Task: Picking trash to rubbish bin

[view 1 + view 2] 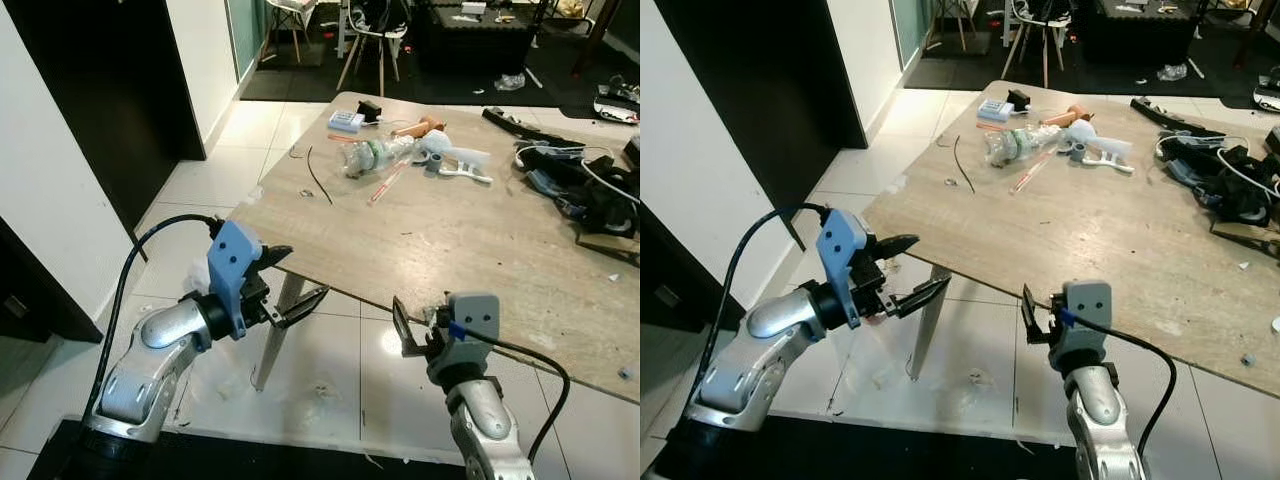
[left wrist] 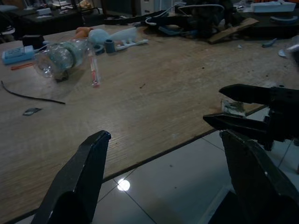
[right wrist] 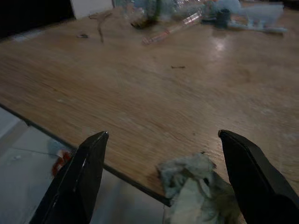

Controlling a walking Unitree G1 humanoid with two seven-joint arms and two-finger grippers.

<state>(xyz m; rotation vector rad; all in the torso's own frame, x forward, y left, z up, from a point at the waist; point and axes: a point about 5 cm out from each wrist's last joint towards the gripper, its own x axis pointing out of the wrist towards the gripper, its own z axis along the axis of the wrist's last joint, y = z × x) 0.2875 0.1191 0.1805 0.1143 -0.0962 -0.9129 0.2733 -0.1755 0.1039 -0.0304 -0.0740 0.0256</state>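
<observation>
Nearest me, my right gripper point(image 1: 418, 332) hovers at the near edge of the wooden table point(image 1: 470, 250), fingers spread wide. Between them, in the right wrist view, a crumpled greyish scrap point(image 3: 194, 186) sits on the table's lip; it looks like tissue, though the dim picture leaves me unsure. My left gripper point(image 1: 295, 285) hangs off the table's near left corner above the tiled floor point(image 1: 330, 370), fingers also apart and holding nothing. Farther across the tabletop lie a crushed clear plastic bottle point(image 1: 375, 155), a thin pink-tipped tube point(image 1: 388, 182) just beside it, and a black wire point(image 1: 318, 176). Dark cables and gear point(image 1: 590, 190) crowd the right side.
</observation>
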